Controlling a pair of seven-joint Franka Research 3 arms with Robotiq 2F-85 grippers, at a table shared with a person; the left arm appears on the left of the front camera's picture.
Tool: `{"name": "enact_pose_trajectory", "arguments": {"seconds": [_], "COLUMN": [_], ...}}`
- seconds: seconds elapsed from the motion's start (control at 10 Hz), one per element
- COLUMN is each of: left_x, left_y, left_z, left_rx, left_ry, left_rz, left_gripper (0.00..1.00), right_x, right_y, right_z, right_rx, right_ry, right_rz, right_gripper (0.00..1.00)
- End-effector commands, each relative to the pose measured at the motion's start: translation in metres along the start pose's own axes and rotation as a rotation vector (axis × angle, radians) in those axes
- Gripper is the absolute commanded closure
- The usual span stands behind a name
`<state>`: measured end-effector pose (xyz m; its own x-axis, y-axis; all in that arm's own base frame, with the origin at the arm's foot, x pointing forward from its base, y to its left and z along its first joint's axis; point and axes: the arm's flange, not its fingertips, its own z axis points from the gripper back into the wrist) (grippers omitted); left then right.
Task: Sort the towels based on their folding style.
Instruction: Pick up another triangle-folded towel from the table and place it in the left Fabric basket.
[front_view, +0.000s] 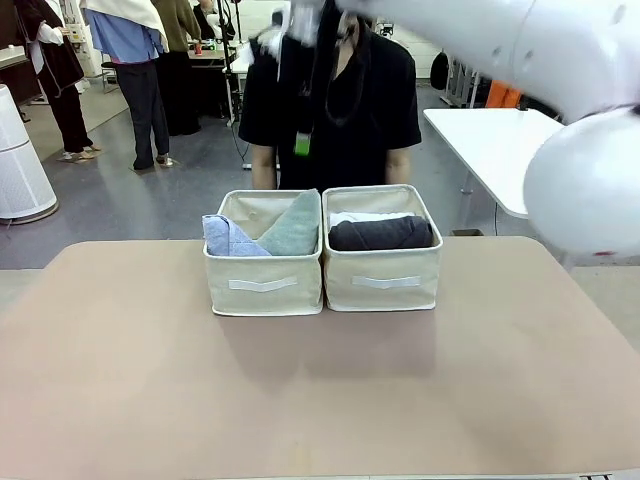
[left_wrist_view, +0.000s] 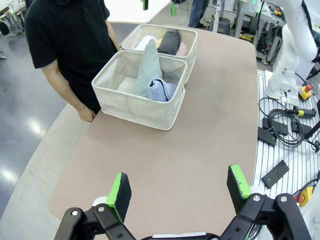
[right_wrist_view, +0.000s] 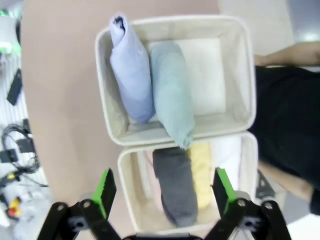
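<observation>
Directly beneath your right gripper (right_wrist_view: 163, 192), jaws spread and empty, the dark grey roll (right_wrist_view: 175, 185) lies lengthwise in its bin (right_wrist_view: 131, 192) beside the yellow roll (right_wrist_view: 200, 172); left gripper (left_wrist_view: 178, 191), released, hangs well back.

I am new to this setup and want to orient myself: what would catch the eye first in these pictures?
Two beige bins stand side by side at the table's far edge, before a person in black. One holds the cone-folded light blue towel and grey-green towel; the other holds rolled ones, with the dark grey towel and the yellow towel plain to see. The right tool hangs open above them.
</observation>
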<state>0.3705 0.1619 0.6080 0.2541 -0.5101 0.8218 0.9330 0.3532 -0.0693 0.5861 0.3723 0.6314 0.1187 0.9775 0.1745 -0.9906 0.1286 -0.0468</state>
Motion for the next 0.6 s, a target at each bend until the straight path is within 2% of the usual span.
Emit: {"name": "enact_pose_trajectory", "arguments": {"seconds": [0.0, 0.3, 0.5], "left_x": [0.000, 0.000, 0.000], "left_y": [0.000, 0.000, 0.000], "left_z": [0.001, 0.001, 0.001], "left_rx": [-0.006, -0.006, -0.006], "left_ry": [-0.017, -0.017, -0.017], "left_rz": [-0.014, -0.014, -0.014], "left_gripper": [0.00, 0.00, 0.00], "right_x": [-0.074, -0.162, -0.211], "right_y": [0.061, 0.118, 0.141], "right_z": [-0.006, 0.017, 0.016], "right_rx": [-0.022, -0.147, -0.186], "right_ry": [-0.074, -0.233, -0.322], "right_rz": [-0.085, -0.227, -0.312], "right_gripper": [0.00, 0.00, 0.00]}}
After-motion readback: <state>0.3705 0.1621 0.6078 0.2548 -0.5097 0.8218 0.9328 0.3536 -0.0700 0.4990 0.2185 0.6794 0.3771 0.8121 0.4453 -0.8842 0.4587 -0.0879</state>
